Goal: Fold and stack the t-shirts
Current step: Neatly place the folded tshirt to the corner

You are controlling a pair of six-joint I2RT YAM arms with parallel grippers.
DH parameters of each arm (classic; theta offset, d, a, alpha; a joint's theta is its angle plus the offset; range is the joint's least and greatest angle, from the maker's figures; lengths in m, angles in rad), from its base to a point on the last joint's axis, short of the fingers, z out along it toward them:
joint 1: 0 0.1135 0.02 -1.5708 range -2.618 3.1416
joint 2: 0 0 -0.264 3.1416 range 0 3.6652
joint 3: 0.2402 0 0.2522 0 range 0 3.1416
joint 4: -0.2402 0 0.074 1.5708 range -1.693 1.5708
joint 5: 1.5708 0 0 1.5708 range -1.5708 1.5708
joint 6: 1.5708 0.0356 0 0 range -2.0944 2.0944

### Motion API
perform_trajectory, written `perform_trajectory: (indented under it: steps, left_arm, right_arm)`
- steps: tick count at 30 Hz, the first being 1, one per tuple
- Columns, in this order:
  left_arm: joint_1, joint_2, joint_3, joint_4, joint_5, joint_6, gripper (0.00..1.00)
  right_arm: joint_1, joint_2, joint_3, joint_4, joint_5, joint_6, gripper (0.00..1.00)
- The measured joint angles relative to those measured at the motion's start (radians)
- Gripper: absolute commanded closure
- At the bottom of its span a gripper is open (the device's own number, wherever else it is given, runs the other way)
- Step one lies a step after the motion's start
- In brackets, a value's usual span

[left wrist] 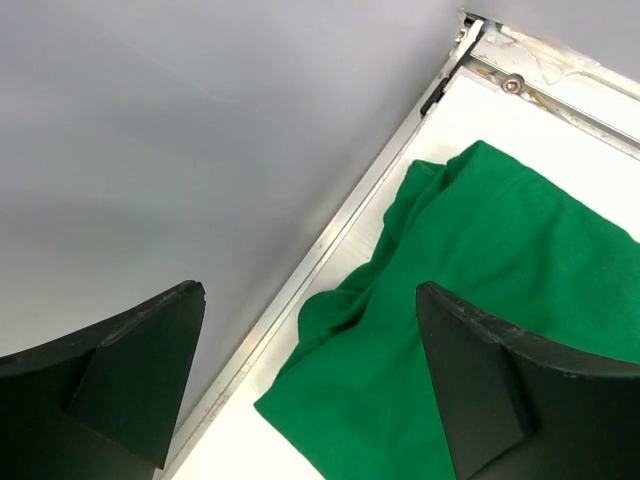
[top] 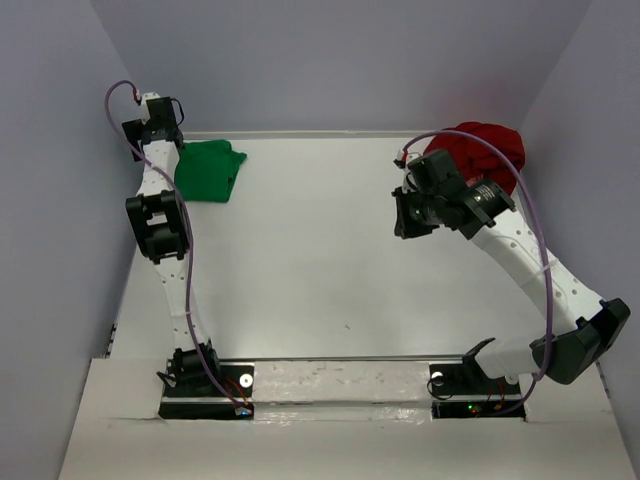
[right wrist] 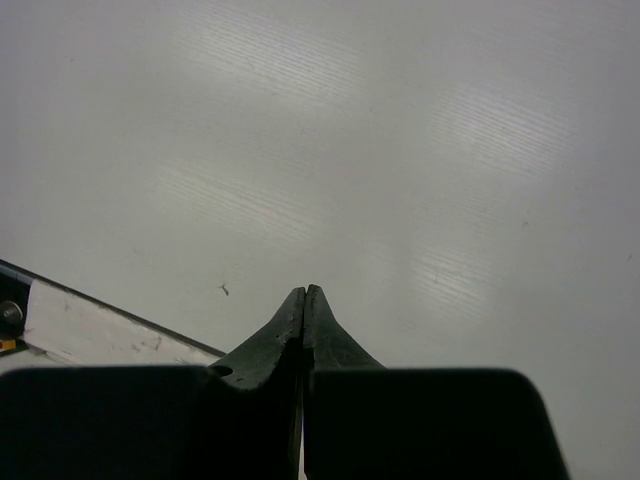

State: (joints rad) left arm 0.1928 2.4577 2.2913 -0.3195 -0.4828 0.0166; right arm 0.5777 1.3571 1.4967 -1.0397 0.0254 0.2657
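Now left hand (left wrist: 310, 296) spread wide, empty, beside green t-shirt (left wrist: 500, 270); right hand (right wrist: 304, 295) clenched empty over table (right wrist: 420, 140).

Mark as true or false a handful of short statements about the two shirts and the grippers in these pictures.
1. The green shirt lies at the far left corner of the table. True.
2. The red shirt is stacked on top of the green one. False: it sits in a crumpled heap at the far right corner, well apart from it.
3. The left gripper is open above the green shirt and holds nothing. True.
4. The right gripper is clamped on the red shirt. False: it is shut on nothing, over bare table.
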Motion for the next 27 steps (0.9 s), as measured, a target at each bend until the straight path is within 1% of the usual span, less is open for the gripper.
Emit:
perform_trajectory:
  steps: [3,7,8,10,12,13,14,15,16,17,20,24,27]
  left_arm:
    - [-0.009,-0.034,-0.037,-0.002,0.001,-0.001,0.06]
    - [-0.066,-0.134,-0.152,-0.006,0.02,0.0,0.18]
    - [-0.082,-0.152,-0.171,-0.006,0.032,-0.001,0.26]
    - [-0.137,-0.197,-0.208,-0.006,0.062,-0.005,0.34]
    - [-0.19,-0.227,-0.225,-0.006,0.117,-0.012,0.52]
    - [-0.212,-0.231,-0.225,-0.003,0.14,-0.018,0.63]
    - [-0.231,-0.233,-0.225,0.0,0.163,-0.023,0.85]
    - [-0.243,-0.233,-0.225,0.0,0.191,-0.03,0.93]
    - [-0.254,-0.232,-0.223,-0.003,0.215,-0.042,0.99]
    - [-0.259,-0.227,-0.216,-0.013,0.238,-0.042,1.0]
    - [-0.254,-0.191,-0.169,-0.044,0.273,-0.053,1.0]
    - [-0.231,-0.13,-0.116,-0.056,0.282,-0.058,1.0]
    - [-0.214,-0.104,-0.113,-0.078,0.285,-0.06,1.0]
  right_arm:
    - [0.0,-0.007,-0.008,0.0,-0.003,0.0,1.0]
    - [0.0,-0.011,-0.008,0.002,-0.03,0.0,1.0]
    - [0.0,-0.012,-0.008,0.002,-0.036,0.0,1.0]
    - [0.0,-0.013,-0.008,0.001,-0.045,0.0,1.0]
    - [0.001,-0.015,-0.008,0.0,-0.052,0.002,1.0]
    - [0.003,-0.017,-0.008,0.0,-0.052,0.004,1.0]
    - [0.006,-0.021,-0.008,-0.001,-0.052,0.005,1.0]
    - [0.007,-0.024,-0.008,-0.002,-0.052,0.008,1.0]
    - [0.008,-0.03,-0.008,-0.006,-0.051,0.013,1.0]
    - [0.011,-0.042,-0.007,-0.013,-0.048,0.02,1.0]
    - [0.016,-0.062,-0.007,-0.025,-0.039,0.032,1.0]
    - [0.026,-0.094,-0.006,-0.039,-0.006,0.056,1.0]
    - [0.03,-0.108,-0.006,-0.052,0.013,0.071,1.0]
